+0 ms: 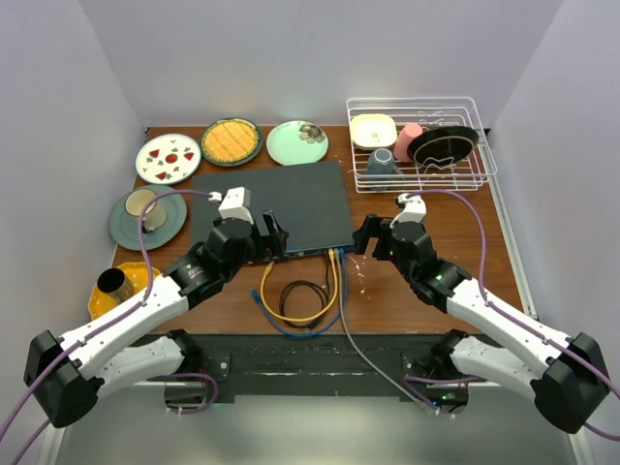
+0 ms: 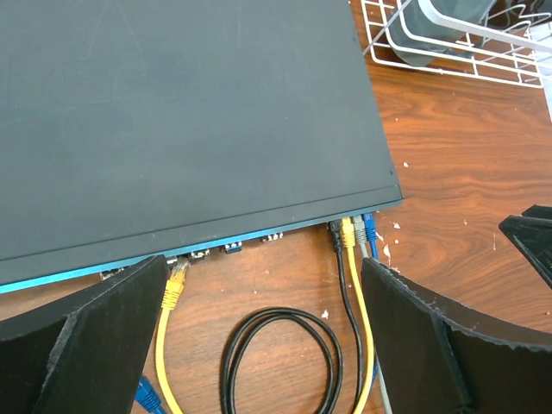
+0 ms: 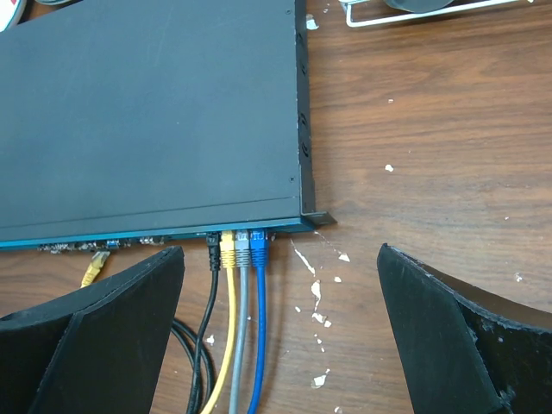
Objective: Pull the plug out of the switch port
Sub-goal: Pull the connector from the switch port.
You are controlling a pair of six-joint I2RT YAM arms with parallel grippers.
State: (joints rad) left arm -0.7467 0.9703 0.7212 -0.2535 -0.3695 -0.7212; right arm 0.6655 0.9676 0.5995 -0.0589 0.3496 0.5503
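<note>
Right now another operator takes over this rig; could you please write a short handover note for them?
Left tool: open, empty, at the front edge of the switch.
Right tool: open, empty, near its front right corner.
Black plug, yellow plug, grey plug and blue plug sit in ports at that corner.
Done: another yellow plug is out of its port.
Left: nothing more to pull.

You face the flat dark-grey switch box (image 1: 276, 199) on the brown wooden desk (image 1: 383, 315); four cable plugs (image 3: 237, 250) enter its front edge's right end; the white wire rack (image 1: 422, 178) stands behind-right.
</note>
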